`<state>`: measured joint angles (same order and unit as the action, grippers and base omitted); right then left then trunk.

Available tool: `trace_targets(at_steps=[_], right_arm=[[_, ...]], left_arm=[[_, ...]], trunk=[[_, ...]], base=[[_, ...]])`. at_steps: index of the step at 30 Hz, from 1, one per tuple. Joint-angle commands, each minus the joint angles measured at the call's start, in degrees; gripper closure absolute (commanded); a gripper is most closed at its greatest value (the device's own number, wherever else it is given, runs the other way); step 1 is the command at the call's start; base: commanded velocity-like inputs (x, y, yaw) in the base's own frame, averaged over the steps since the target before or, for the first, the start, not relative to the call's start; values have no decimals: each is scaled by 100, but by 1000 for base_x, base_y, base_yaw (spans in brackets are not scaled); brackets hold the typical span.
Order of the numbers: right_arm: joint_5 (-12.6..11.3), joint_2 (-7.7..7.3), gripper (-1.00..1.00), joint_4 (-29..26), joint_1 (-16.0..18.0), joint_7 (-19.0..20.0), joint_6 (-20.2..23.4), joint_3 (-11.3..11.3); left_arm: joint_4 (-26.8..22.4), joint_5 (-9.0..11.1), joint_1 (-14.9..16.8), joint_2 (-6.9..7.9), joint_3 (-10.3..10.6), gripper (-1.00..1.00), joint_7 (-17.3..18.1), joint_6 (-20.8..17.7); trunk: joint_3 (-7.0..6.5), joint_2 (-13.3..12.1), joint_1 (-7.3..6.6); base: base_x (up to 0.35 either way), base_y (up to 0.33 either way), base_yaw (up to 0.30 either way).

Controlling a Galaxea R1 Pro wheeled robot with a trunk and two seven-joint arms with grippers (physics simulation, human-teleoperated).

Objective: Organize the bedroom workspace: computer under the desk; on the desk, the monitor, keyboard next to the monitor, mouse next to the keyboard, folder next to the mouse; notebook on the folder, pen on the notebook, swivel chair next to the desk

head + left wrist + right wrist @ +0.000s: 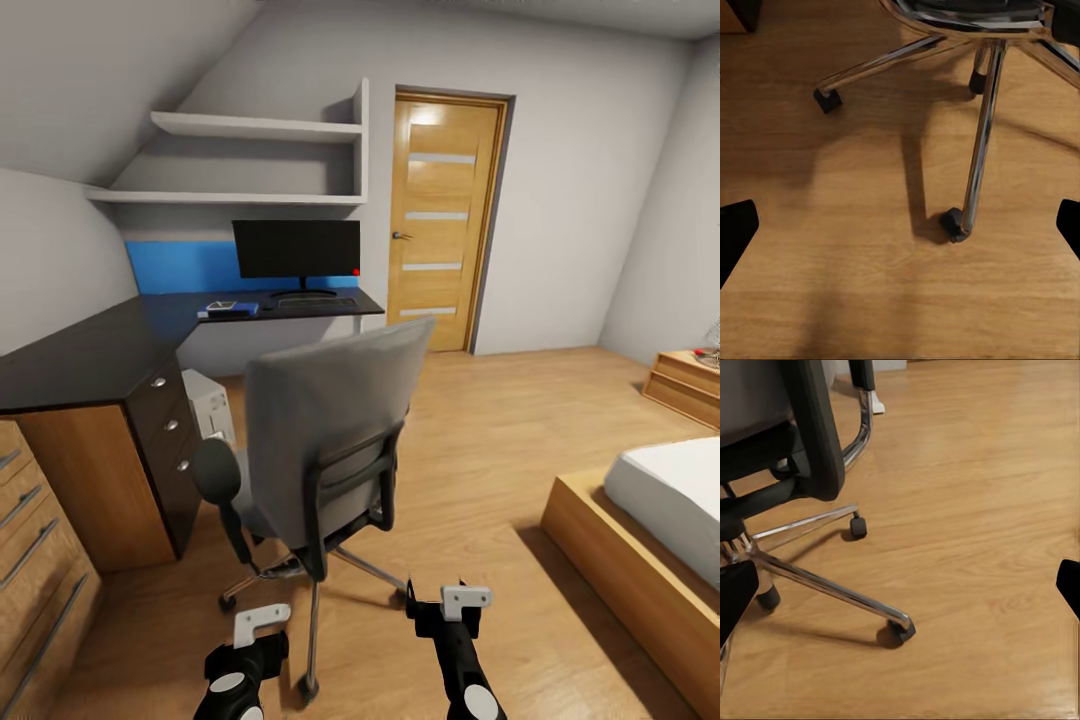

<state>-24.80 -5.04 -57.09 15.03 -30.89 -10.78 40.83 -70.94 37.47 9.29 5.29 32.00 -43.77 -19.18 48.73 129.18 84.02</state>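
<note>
We face the swivel chair (pixel 325 440) from behind; its grey back fills the middle of the head view, with a black armrest (pixel 216 472) toward 9 o'clock and the chrome star base on the plank floor (pixel 480 440) below. Our left tool (pixel 262 622) sits at about 7 o'clock, just short of the nearest caster, and our right tool (pixel 466 598) at about 5 o'clock, beside the base but not touching it. In each wrist view the black fingertips (pixel 735 236) stand well apart at the picture's edges with nothing between them, so both tools are spread and hold nothing; the right tool's fingertips (pixel 1069 583) show the same gap.

Beyond the chair, at 12 o'clock, the bench (pixel 110 345) carries the monitor (pixel 297 250) upright against the blue back panel, and the keyboard (pixel 316 301) lies just in front of its stand. Toward 9 o'clock from the keyboard, the folder (pixel 228 311) lies flat on the bench with smaller items on top, too small to tell apart. The computer (pixel 210 403) stands on the floor under the bench, beside the dark drawer unit. An oak door (pixel 440 220) stands shut at 1 o'clock, and a bed (pixel 665 510) lies at 4 o'clock.
</note>
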Motion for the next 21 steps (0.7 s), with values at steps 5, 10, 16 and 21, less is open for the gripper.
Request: trace_targets(at_steps=[5, 10, 16, 21], right_arm=[[-60, -6, -100, -4, 9, -31, -40, 31], [-60, -6, -100, -3, 9, -31, -39, 31], [-60, -10, -100, -3, 9, -31, -40, 31], [-60, -14, -100, -3, 9, -31, -39, 31]], left_arm=[[-8, 18, 5, 0, 19, -100, -44, -16], [-34, 15, 4, 0, 17, -100, -34, -16], [-49, 15, 9, -2, 11, -100, -44, -15], [-51, 14, 7, -8, 15, -100, -50, -15]], trunk=[[6, 3, -3], [6, 3, -3], [42, 83, 41], [131, 284, 150]], base=[[-109, 0, 0], [-26, 0, 0], [-6, 0, 0], [-1, 0, 0]])
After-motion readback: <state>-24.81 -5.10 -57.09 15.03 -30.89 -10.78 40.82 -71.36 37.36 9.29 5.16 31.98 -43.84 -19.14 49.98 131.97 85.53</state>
